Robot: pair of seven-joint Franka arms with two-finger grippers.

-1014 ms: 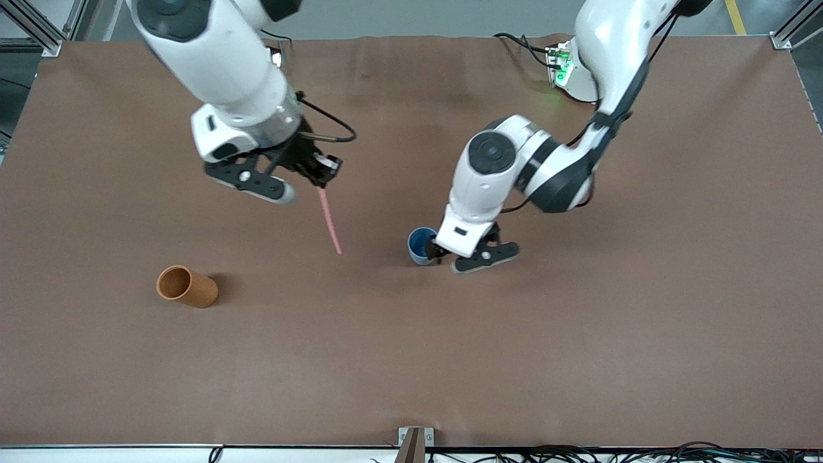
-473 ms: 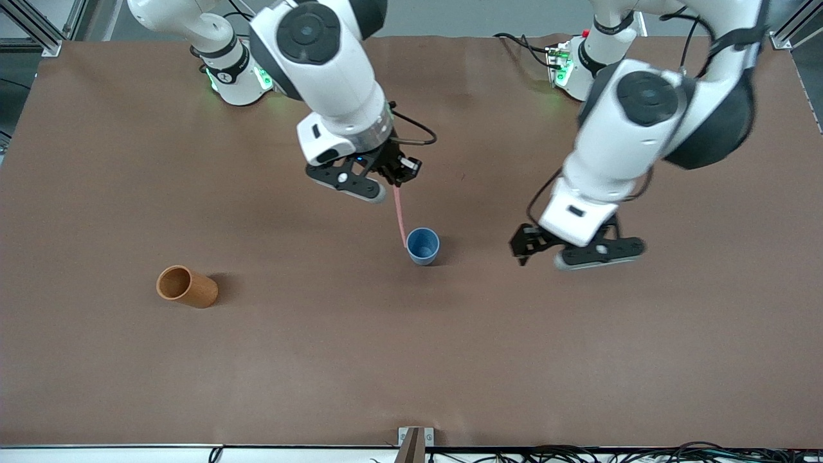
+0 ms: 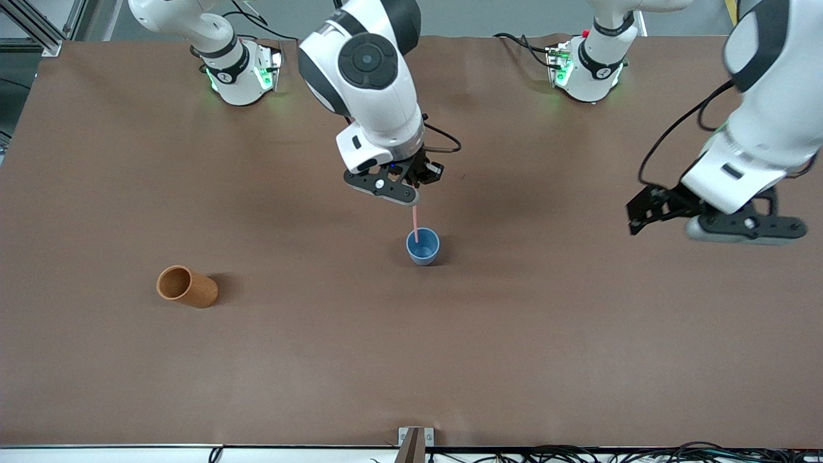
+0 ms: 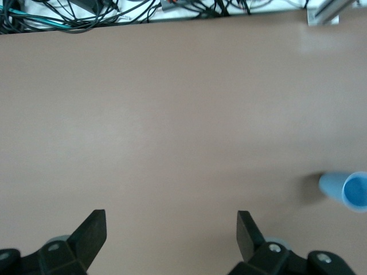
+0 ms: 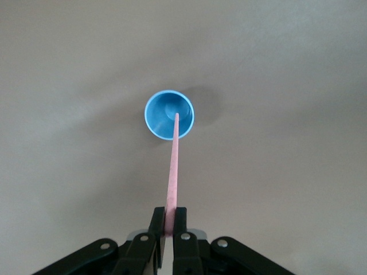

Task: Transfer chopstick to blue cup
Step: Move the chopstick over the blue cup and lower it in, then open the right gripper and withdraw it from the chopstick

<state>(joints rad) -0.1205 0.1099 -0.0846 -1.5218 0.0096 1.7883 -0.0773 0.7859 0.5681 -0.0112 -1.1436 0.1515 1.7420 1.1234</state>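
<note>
Chopstick (image 3: pixel 416 224), clamped in right gripper (image 3: pixel 411 193) fingers, now hangs tip-down over blue cup (image 3: pixel 422 247), ready for release; left gripper (image 3: pixel 701 218), fingers open, has withdrawn toward 3 o'clock.

A brown mat covers the worktop (image 3: pixel 578 360) edge to edge. Black cables (image 3: pixel 643 453) lie tangled along the edge nearest the front camera. Metal frame posts (image 3: pixel 38 29) stand at the corners, with grey floor (image 3: pixel 476 16) past the top edge.
</note>
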